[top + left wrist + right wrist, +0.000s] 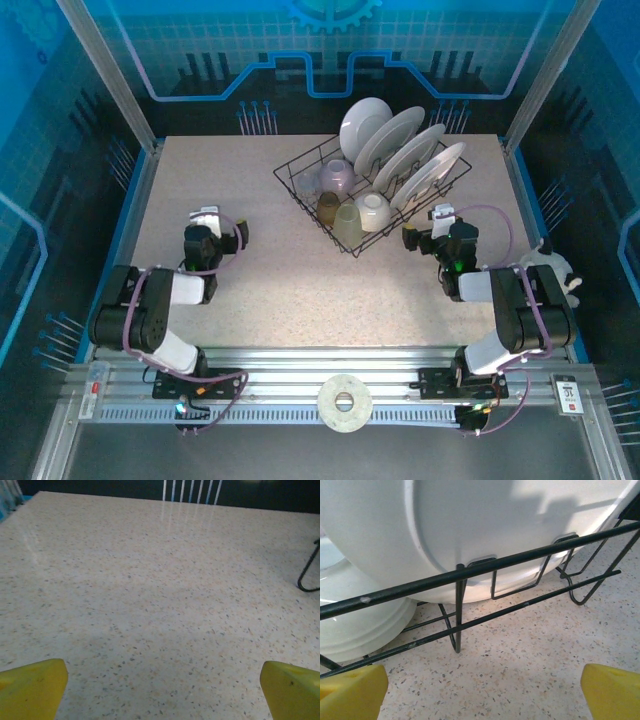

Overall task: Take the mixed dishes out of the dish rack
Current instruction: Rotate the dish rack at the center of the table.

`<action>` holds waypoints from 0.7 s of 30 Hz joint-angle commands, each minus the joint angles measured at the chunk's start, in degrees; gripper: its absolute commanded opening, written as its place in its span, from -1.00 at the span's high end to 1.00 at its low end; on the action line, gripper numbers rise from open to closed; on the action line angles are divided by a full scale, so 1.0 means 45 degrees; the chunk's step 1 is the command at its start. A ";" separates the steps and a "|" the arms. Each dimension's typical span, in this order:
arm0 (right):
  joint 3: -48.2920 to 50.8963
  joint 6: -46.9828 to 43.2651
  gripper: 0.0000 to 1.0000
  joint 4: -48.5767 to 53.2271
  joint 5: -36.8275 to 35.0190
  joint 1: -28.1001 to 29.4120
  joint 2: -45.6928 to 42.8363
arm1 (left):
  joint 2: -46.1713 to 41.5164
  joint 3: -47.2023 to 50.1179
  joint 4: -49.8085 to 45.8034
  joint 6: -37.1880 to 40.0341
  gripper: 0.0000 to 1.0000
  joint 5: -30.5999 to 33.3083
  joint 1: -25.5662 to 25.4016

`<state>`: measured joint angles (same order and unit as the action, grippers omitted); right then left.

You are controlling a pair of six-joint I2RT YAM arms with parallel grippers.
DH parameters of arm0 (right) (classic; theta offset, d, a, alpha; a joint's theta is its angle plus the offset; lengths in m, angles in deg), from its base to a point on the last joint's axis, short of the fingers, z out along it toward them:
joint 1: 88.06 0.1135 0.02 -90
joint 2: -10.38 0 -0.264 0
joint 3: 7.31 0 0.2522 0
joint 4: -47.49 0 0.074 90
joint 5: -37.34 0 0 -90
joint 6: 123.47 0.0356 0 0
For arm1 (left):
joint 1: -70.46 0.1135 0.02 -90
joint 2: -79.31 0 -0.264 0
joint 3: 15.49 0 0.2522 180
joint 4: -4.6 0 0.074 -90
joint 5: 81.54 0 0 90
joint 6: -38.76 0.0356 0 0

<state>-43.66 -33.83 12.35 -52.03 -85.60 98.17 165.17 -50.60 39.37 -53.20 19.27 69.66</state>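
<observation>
Top external view gives us a speckled, stone-like table [280,290] with wide free room on its left half and near middle; blue edges close it on the left and right. The dish rack [305,190], a black wire basket turned at an angle, stands far and right of the middle. Round white plates [400,150] stand on edge in its far-right part. Small cups [337,178] in lilac, amber, pale yellow-green and cream sit in its near-left part.

The left gripper [207,222] is low over bare table, well apart from the rack, on its left. In the left wrist view we see its yellow fingers [30,685] spread wide with nothing between them, and one wire loop of the rack at the right edge.

The right gripper [440,218] is just beside the near-right wall of the rack. In the right wrist view its fingers [615,690] are also spread wide and hold nothing. The thin wires and a smooth, glossy white plate [470,525] are straight ahead, not touching them.
</observation>
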 commanded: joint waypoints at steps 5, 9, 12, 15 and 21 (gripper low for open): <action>0.0161 0.1145 -1.00 0.2260 -0.3116 0.0030 -0.3362 | -0.4923 -0.2495 -0.8629 -0.2479 -0.99 0.2718 0.0119; -0.0806 0.3625 -1.00 0.5925 -0.4420 0.0000 -0.5988 | -0.6405 -0.4616 -1.4018 -0.4828 -0.99 0.3030 0.0176; -0.1491 0.7208 -1.00 0.8656 -0.5268 -0.0463 -0.7118 | -0.6962 -0.5814 -1.6286 -0.5596 -0.99 0.2542 0.0214; -0.1837 1.0362 -1.00 1.0391 -0.2903 -0.1783 -0.7960 | -0.7152 -0.6972 -1.7801 -0.5506 -0.99 0.0431 0.0255; -0.4396 1.1636 -1.00 1.5055 -0.4750 0.1389 -0.8027 | -0.7147 -0.7952 -1.9137 -0.5254 -0.99 -0.3158 0.0224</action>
<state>-58.37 9.84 65.48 -69.06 -86.08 62.50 133.15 -84.48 -38.76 -76.04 15.99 70.14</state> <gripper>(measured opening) 0.999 0.992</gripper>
